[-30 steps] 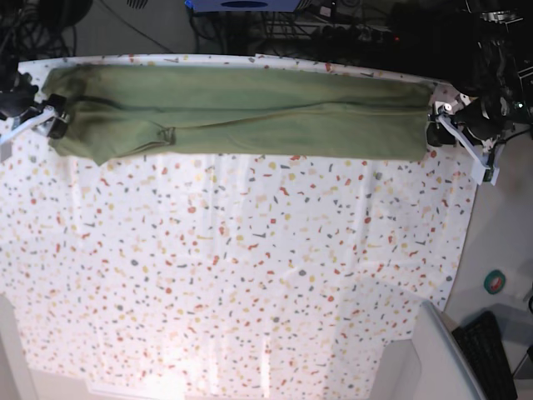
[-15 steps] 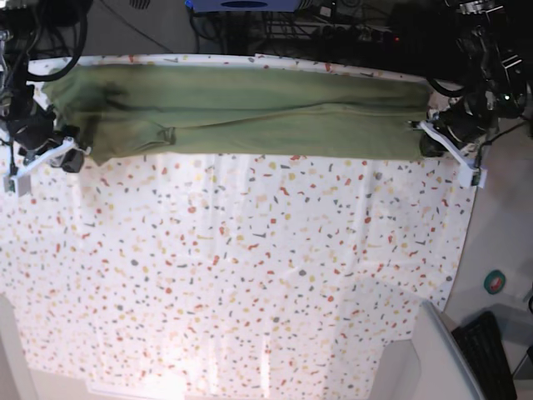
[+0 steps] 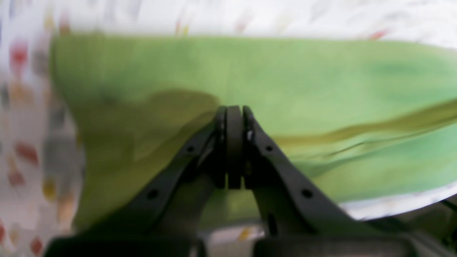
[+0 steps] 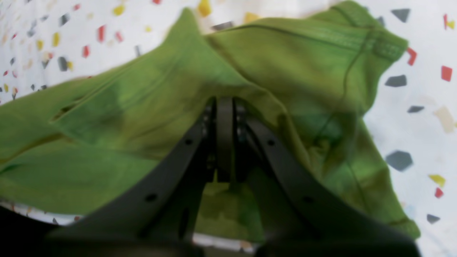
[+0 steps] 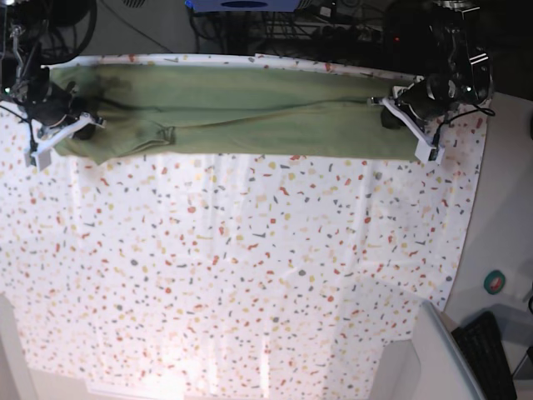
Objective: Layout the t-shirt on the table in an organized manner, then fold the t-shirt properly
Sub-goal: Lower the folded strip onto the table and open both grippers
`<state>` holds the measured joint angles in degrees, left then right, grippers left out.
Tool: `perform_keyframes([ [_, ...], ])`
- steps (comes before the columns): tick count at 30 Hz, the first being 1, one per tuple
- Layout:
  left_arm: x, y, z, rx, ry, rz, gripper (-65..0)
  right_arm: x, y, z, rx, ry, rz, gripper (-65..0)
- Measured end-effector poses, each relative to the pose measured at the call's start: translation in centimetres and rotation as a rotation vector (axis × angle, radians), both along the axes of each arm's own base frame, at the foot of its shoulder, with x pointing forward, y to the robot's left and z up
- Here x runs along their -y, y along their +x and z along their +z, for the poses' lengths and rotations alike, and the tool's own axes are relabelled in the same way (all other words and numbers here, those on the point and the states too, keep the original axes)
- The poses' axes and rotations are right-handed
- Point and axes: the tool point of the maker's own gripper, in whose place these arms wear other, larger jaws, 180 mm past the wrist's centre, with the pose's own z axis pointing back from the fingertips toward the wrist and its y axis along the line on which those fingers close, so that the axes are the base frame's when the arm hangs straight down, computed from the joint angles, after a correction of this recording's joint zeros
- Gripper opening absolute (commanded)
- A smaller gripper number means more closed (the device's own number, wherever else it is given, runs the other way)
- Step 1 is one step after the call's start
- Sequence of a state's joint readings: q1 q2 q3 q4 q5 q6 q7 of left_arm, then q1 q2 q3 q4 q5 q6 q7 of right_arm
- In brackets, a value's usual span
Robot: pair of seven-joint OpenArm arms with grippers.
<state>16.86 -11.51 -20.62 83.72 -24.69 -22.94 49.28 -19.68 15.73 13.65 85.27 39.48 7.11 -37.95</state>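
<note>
Base view: both pincers are closing flat at opposite ends of the t-shirt [image 5: 241,112], left gripper [image 5: 391,108] and right gripper [image 5: 77,125], shirt lying between them as a long band along the table [image 5: 250,275] far edge, folding unfinished.

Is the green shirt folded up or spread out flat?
Folded. The t-shirt lies as one long, narrow band across the table's far edge, its layers doubled over along a lengthwise crease.
</note>
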Motion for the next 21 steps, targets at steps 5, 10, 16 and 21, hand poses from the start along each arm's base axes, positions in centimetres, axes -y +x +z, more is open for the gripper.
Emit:
perform_keyframes([
  [5,-0.2,0.2,0.1,0.008,-0.002,0.006,-65.0,0.3,-2.2,-1.3,-0.064,-0.002,-0.004,-65.0],
  [10,-0.9,0.3,0.3,0.008,0.017,0.002,-65.0,0.3,-2.6,-1.3,-0.068,-0.001,-0.004,-65.0],
  [16,-0.3,2.4,3.9,0.122,0.040,-0.036,-65.0,-0.2,-0.6,2.8,0.016,-0.011,0.042,-65.0],
  [21,1.1,2.4,3.3,0.112,0.028,-0.062,-65.0,0.9,-0.7,1.3,-0.033,-0.015,0.008,-65.0],
])
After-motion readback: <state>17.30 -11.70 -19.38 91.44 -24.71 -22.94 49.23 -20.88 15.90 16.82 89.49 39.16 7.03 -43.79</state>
